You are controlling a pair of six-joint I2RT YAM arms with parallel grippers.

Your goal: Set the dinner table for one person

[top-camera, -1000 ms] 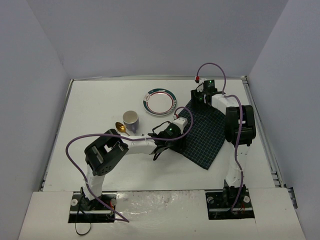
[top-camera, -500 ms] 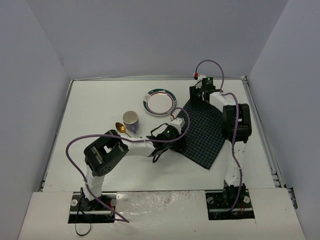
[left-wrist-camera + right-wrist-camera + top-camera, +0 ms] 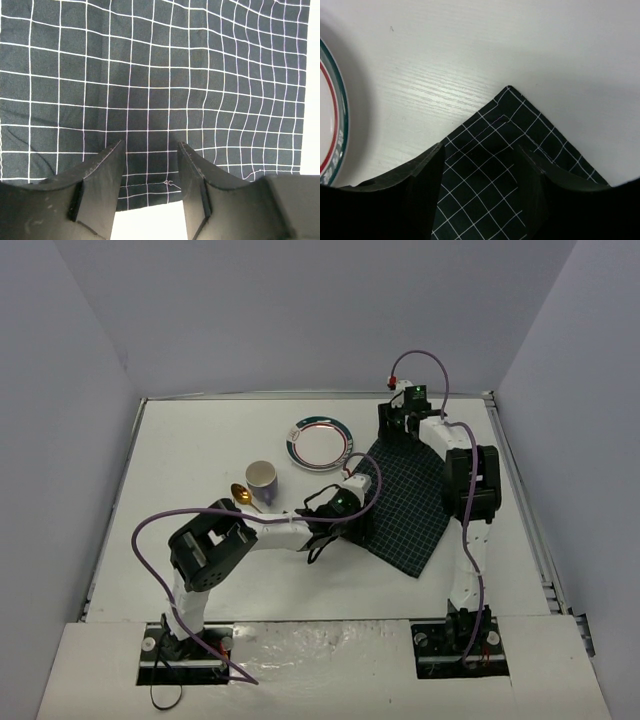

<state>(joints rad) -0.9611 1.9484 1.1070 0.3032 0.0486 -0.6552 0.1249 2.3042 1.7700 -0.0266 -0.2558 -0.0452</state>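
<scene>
The white dinner table (image 3: 200, 440) carries a dark green checked cloth (image 3: 410, 505) at the right of centre. It also carries a white plate with a green and red rim (image 3: 320, 443), a light purple cup (image 3: 263, 478) and a gold spoon (image 3: 240, 495). My left gripper (image 3: 352, 498) is open, low over the cloth's left edge (image 3: 150, 100); its jaws (image 3: 150, 146) straddle the hem. My right gripper (image 3: 392, 430) is open over the cloth's far corner (image 3: 510, 115), with its jaws (image 3: 479, 150) either side of that corner. The plate's rim (image 3: 332, 125) shows at the left of the right wrist view.
Grey walls close the table in at the back and on both sides. Purple cables loop off both arms. The plate lies just left of the right gripper. The cup and spoon lie left of the left gripper.
My right gripper has moved a little toward the back wall, over the cloth's far corner. The left arm and the cloth have hardly moved.
</scene>
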